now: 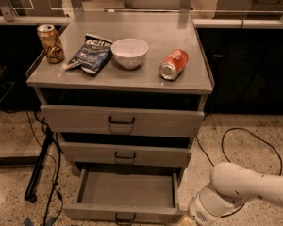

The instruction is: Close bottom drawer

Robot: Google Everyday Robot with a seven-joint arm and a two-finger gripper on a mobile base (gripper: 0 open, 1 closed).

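Bottom drawer point(126, 191) stands pulled out at lower centre, gripper point(188, 219) seemingly just beside its right front corner, grip state untellable.

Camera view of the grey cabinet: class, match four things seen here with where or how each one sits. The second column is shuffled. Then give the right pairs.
Column 1
1. bottom drawer
2. red soda can
3. white bowl
4. gripper

Column 2
A. lying on its side on the cabinet top
B. at the lower edge of the view, by the bottom drawer's right front corner
C. pulled out, grey tray showing
D. upright, between the chip bag and the red soda can

Pairs: 1-C, 2-A, 3-D, 4-B
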